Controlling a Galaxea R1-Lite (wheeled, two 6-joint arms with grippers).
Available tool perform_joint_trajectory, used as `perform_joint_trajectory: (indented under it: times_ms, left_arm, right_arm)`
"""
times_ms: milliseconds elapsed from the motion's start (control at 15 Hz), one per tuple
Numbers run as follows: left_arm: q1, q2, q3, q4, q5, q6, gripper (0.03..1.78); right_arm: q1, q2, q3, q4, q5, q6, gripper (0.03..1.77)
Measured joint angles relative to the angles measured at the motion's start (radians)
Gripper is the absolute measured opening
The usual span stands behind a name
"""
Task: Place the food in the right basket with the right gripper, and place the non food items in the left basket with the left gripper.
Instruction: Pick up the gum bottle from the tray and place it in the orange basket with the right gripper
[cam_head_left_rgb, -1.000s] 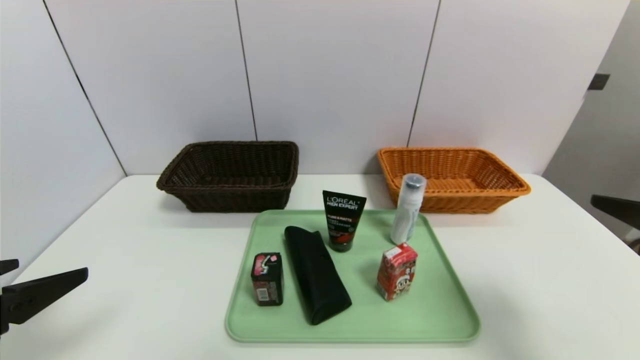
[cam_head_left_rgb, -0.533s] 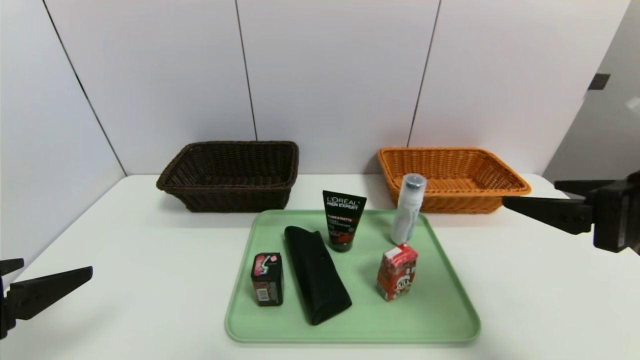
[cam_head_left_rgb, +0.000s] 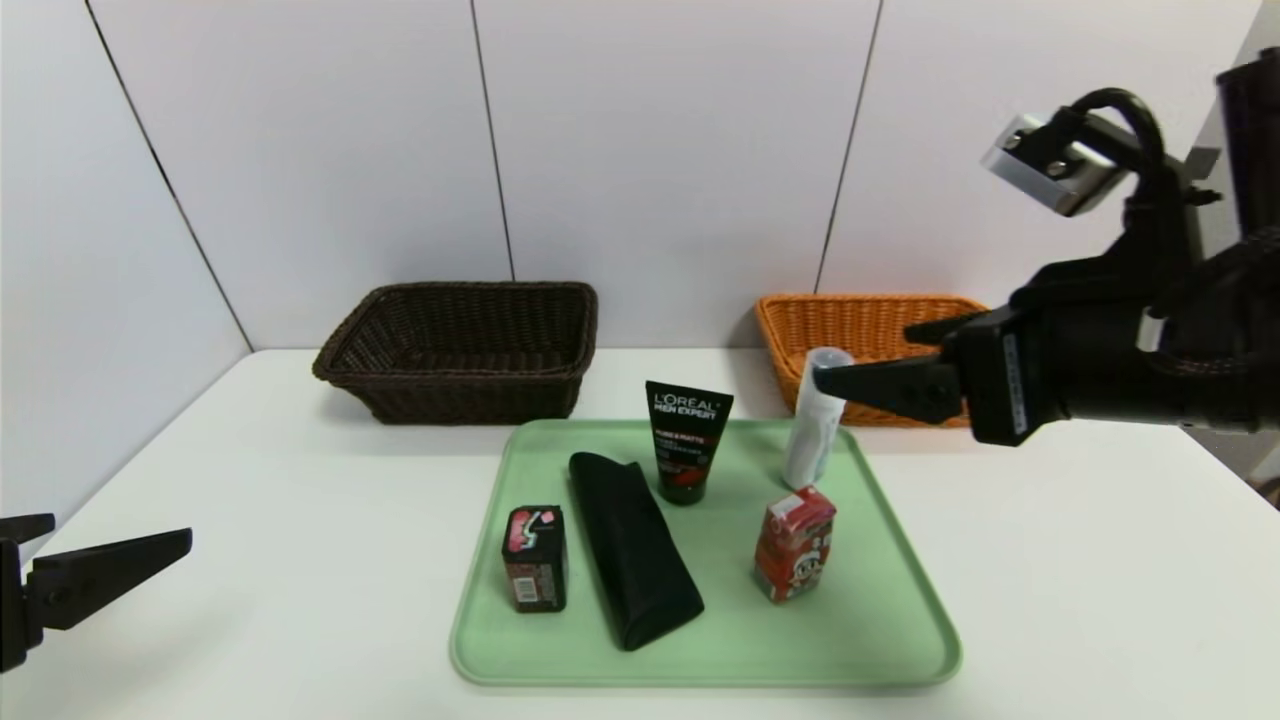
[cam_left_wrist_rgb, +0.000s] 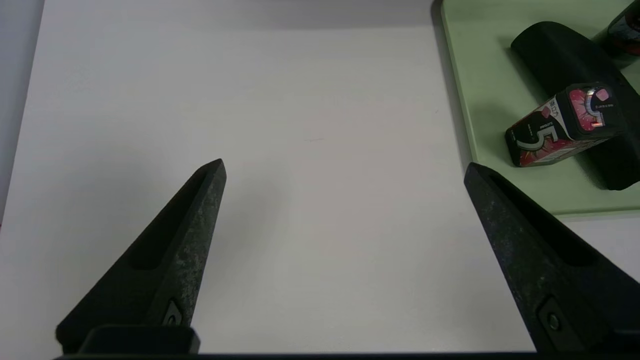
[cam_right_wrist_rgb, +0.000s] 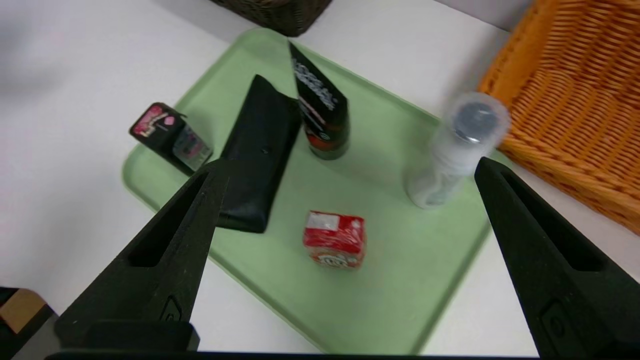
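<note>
Our right gripper (cam_head_left_rgb: 868, 362) hung above the tray (cam_head_left_rgb: 880, 640), jaws released and holding nothing. Carton (cam_head_left_rgb: 793, 543) and gum pack (cam_head_left_rgb: 534, 557) stood on the tray, orange basket (cam_head_left_rgb: 850, 318) behind. Left gripper (cam_left_wrist_rgb: 345, 170) hovered over the counter (cam_head_left_rgb: 300, 520), jaws released.

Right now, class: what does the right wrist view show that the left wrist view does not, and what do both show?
Only the right wrist view: the red carton, white bottle, orange basket, a corner of the brown basket and the open right gripper.

Only the left wrist view: the open left gripper over bare table.

Both: the green tray, black pouch, black tube and dark pack.
</note>
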Motion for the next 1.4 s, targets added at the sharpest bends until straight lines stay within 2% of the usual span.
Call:
perform_joint_trajectory:
  times_ms: [267, 600, 867, 1400]
  left_arm:
    - [0.0, 0.002, 0.002, 0.002, 0.0, -0.001, 1.69]
    - [0.001, 0.009, 0.003, 0.001, 0.001, -0.001, 1.69]
    - [0.0, 0.015, 0.01, 0.001, 0.001, -0.003, 1.69]
    - [0.0, 0.016, 0.037, 0.0, 0.023, -0.003, 1.69]
  right_arm:
    - [0.091, 0.126, -0.116, 0.022, 0.021, -0.022, 1.7]
    - [0.15, 0.257, -0.314, 0.182, 0.07, -0.078, 1.7]
    - [0.185, 0.363, -0.456, 0.318, 0.077, -0.141, 1.7]
    - [0.247, 0.555, -0.69, 0.461, 0.08, -0.277, 1.7]
